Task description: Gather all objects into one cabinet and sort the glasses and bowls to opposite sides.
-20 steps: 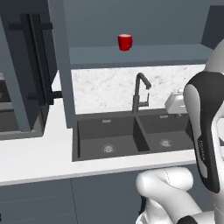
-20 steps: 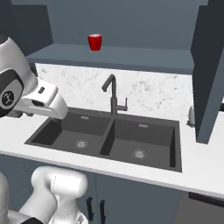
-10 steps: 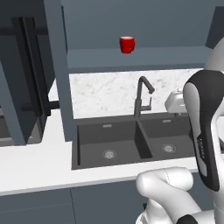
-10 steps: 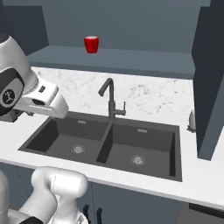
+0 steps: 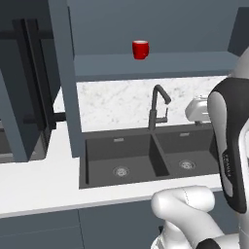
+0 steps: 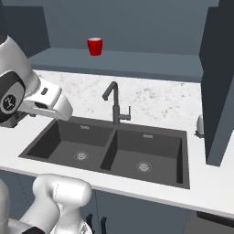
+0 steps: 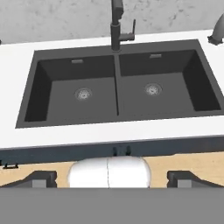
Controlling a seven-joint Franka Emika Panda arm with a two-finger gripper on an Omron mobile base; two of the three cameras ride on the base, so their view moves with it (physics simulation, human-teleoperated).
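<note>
A small bright red cup (image 5: 140, 49) (image 6: 95, 46) stands upright on the bottom shelf of the open slate-blue wall cabinet (image 5: 146, 65) (image 6: 137, 61) above the sink. The cabinet's left door (image 5: 19, 97) hangs open, its long black bar handle (image 5: 35, 73) facing me. Another open door (image 6: 219, 82) stands at the right. No bowl is in view. My gripper (image 7: 112, 179) is open, its dark fingertips (image 7: 40, 178) wide apart with nothing between them. It looks down at the sink from in front of the counter, well below the cup.
A dark double sink (image 5: 146, 158) (image 6: 109, 148) (image 7: 118, 85) with a black faucet (image 5: 156, 107) (image 6: 115, 105) (image 7: 117, 26) is set in the white counter (image 5: 34, 189). A rounded grey object (image 5: 197, 108) (image 6: 199, 125) sits on the counter right of the sink. Drawer fronts (image 7: 109, 151) run below the counter's edge.
The whole picture has shifted slightly with the base; the cup and sink sit a little lower in both base views. The cup has not moved on its shelf. The gripper stays open.
</note>
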